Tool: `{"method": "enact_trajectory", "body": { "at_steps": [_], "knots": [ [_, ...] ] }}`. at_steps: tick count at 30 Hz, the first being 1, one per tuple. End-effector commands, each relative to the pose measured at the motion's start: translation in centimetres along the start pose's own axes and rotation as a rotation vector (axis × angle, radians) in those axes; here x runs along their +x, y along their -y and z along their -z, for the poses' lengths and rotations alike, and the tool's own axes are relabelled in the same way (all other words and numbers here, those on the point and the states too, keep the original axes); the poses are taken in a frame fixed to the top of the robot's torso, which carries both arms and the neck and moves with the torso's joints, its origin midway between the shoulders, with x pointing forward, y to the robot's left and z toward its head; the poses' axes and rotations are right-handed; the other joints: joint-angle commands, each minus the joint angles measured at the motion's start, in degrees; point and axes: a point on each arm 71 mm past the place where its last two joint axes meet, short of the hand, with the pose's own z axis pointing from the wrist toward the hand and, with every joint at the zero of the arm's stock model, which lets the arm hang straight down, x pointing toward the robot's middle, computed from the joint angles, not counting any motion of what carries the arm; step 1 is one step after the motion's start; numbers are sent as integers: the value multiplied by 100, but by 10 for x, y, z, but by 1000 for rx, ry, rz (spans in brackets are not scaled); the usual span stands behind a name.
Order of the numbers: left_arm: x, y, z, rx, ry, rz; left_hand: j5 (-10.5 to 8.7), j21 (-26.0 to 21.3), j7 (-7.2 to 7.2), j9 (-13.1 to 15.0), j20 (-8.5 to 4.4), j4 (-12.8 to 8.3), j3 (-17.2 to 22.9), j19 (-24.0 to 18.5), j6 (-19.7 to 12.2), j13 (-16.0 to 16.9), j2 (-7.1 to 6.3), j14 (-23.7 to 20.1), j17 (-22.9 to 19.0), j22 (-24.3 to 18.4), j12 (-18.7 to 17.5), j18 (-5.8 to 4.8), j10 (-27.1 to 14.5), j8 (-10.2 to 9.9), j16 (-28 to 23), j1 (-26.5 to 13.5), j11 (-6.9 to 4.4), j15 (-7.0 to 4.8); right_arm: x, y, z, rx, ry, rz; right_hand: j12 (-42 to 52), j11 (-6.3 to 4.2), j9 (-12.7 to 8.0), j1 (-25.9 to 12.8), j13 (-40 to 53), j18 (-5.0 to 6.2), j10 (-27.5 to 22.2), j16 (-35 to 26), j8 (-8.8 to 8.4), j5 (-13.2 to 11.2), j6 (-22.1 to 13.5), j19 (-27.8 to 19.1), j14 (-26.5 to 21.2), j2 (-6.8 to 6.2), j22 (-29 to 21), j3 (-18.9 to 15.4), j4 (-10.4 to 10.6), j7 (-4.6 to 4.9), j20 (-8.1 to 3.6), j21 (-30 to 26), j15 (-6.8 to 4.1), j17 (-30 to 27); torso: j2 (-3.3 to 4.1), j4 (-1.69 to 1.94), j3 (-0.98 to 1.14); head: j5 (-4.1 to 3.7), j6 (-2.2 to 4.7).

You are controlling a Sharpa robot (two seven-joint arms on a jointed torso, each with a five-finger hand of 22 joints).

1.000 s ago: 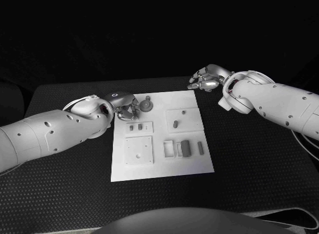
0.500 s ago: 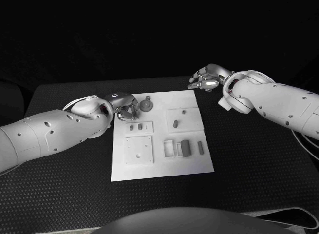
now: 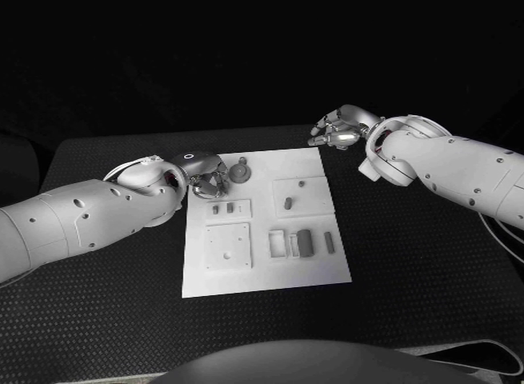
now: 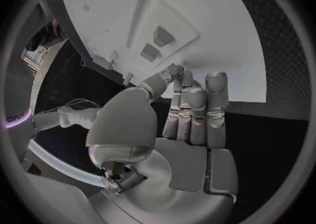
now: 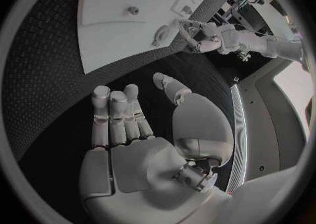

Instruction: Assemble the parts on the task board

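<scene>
the task board (image 3: 262, 264) is lying flat on the table (image 3: 89, 320). the left hand (image 3: 204, 178) is down at its far left corner, fingers (image 4: 191, 110) held together, tips blocking a small part (image 3: 240, 170); any contact is unclear. the right hand (image 3: 340, 128) is hanging beyond the far right corner, fingers (image 5: 118, 116) together, empty.

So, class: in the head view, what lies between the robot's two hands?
The far end of the white task board, with a small round grey part lying beside the left hand. The right hand hovers off the board's far corner, over black table.
</scene>
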Motion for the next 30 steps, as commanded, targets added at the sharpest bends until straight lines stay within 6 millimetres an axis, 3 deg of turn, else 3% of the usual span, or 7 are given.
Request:
{"method": "enact_trajectory", "body": {
  "at_steps": [1,30],
  "knots": [
    [2,1,-1,5,-14,-6,20,-5,16,10,-37,5,31,9,40,69,77,13,-8,102,11,727,54,39,-39,3,24,-35,1,-1,0,-9,-9,0,40,2,-7,-34,-7,304,-30,-8,17,17,-34,6,-26,37,-2,-21,-13,71,-51,-31,-7,-8,4,-4,0,-3,3],
    [13,3,1,1,-80,-25,20,-10,11,14,-42,3,35,12,49,86,87,20,-6,101,13,721,100,47,-49,-5,12,-45,0,0,0,-8,-10,1,42,3,-10,-35,-11,304,-31,-7,19,17,-35,6,-26,37,-2,-21,-14,71,-50,-31,-7,-9,1,4,-5,-22,-21]
  ]
}}
